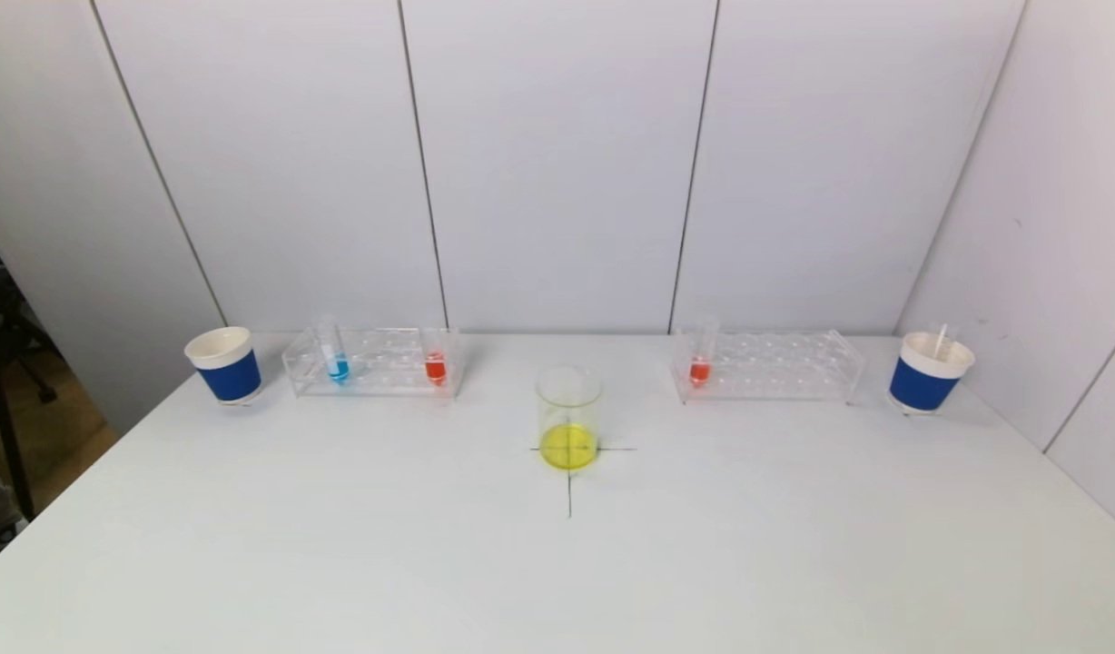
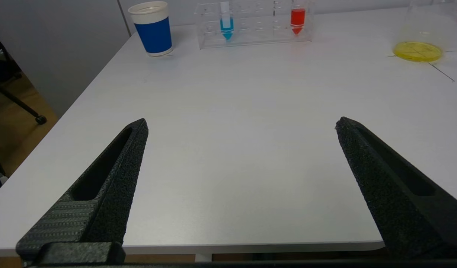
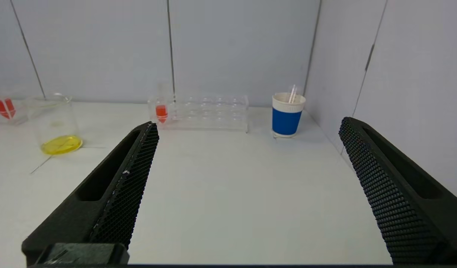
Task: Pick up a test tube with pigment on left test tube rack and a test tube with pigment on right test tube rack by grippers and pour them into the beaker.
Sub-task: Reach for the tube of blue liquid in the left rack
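Both grippers spread wide and empty at the near table edge.

The left gripper (image 2: 241, 124) and right gripper (image 3: 249, 124) hang apart over the white table (image 1: 340, 545). Ahead and between them stands the beaker (image 1: 568, 418) holding yellow liquid. Farther off, beyond the left gripper, the left rack (image 1: 376, 361) holds a blue tube (image 1: 337, 359) and a red tube (image 1: 435, 361); beyond the right, the right rack (image 1: 775, 363) holds one red-filled tube (image 1: 700, 363).

The head camera looks forward and down over the whole bench (image 1: 557, 581) toward its far edge. Each wrist camera sits low at the near edge, facing the far corners. All three views share the beaker (image 1: 568, 418).
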`<control>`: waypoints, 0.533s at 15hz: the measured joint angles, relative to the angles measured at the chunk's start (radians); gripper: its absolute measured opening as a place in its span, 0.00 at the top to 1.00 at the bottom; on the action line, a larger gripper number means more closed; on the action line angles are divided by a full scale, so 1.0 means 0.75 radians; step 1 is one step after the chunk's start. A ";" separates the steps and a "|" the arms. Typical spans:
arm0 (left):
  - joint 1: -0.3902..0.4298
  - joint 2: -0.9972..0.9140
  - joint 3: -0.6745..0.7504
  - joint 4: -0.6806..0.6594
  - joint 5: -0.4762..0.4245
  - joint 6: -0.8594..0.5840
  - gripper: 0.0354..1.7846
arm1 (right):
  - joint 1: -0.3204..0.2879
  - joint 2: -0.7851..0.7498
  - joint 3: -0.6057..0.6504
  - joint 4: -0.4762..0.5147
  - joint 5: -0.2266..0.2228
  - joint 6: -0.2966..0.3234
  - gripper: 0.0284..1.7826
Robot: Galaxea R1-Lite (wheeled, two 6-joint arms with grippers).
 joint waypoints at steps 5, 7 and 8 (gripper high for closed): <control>0.000 0.000 0.000 -0.001 0.001 -0.001 0.01 | 0.001 -0.022 0.190 -0.287 0.002 -0.182 0.01; 0.000 0.000 0.000 0.000 0.001 -0.001 0.01 | 0.001 -0.023 0.198 -0.167 -0.019 -0.176 0.01; 0.000 0.000 0.000 0.000 0.000 0.000 0.01 | 0.001 -0.023 0.199 -0.100 -0.003 -0.167 0.01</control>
